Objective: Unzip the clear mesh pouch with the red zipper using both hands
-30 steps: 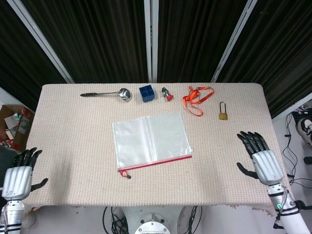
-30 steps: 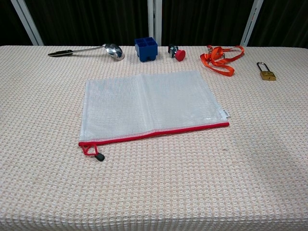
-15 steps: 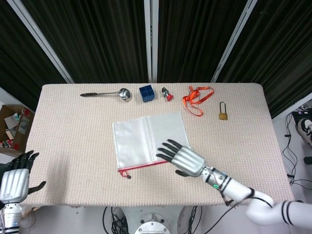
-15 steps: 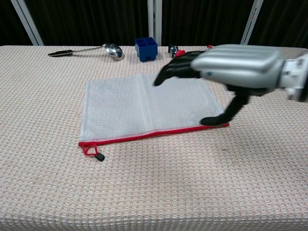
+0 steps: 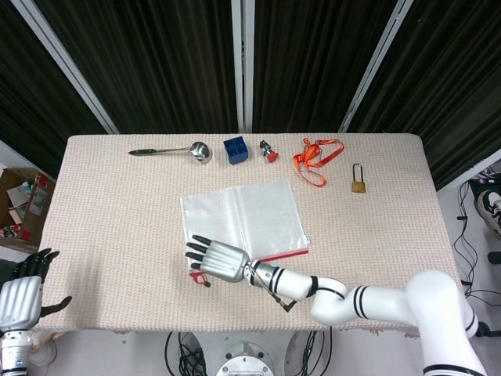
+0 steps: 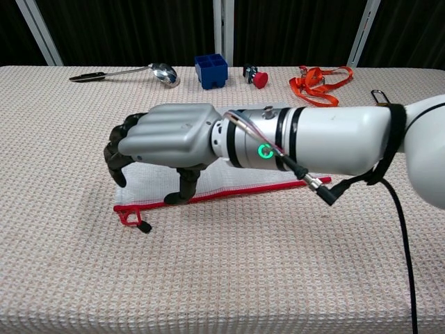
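Near the middle of the beige woven counter (image 5: 117, 211) lies the clear mesh pouch with the red zipper (image 5: 239, 219), its black zipper pull (image 6: 144, 226) at the left end. Over that end hovers the right robot hand (image 6: 163, 138), fingers spread, curling downward and holding nothing, thumb tip beside the zipper line. Off the counter's near left corner the left robot hand (image 5: 19, 301) hangs with fingers spread

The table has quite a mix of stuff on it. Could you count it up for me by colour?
Red or orange: 2, the push button and the lanyard
Blue: 1, the small box
Silver: 1, the ladle
Brass: 1, the padlock
Clear with red trim: 1, the mesh pouch
Total: 6
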`<state>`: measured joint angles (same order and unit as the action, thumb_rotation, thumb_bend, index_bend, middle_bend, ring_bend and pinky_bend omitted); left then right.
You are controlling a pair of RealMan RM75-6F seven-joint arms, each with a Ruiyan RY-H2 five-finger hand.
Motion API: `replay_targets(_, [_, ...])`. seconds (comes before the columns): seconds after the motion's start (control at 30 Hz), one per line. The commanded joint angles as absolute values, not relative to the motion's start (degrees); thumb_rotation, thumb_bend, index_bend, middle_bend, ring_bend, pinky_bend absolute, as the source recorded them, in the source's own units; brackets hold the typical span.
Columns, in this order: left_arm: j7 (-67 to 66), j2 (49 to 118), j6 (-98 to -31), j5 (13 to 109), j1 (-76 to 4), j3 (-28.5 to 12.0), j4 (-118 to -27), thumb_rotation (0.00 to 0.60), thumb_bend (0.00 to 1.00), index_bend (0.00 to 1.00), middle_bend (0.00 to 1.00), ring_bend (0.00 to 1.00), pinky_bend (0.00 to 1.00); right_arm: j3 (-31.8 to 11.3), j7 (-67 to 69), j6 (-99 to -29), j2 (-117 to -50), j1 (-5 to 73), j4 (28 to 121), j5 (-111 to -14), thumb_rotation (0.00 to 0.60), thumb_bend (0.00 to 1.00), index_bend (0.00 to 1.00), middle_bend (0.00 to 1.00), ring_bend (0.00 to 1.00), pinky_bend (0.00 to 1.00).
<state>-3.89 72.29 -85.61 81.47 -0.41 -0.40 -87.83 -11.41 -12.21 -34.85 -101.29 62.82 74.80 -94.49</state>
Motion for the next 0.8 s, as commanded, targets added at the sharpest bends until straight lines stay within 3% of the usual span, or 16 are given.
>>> replay_targets(0.03, [-3.14,72.63,-85.14,81.49,-0.57,-0.51,-87.22,0.600,0.07,0.17,0.12,0.10,0.16,-10.02,-10.32,-35.85,-103.54,64.41,71.88,-95.90,0.600,0.24,0.33,0.13,0.00,0.00])
replay_targets(0.8, [1.99,73.18,-83.51,81.55,-0.64,-0.64,-84.38,0.600,0.07,0.17,0.12,0.10,0.16,-5.23,-2.31,-41.21,-112.20,70.38,57.93,-98.81,0.600,0.31,0.36,0.14,0.00,0.00])
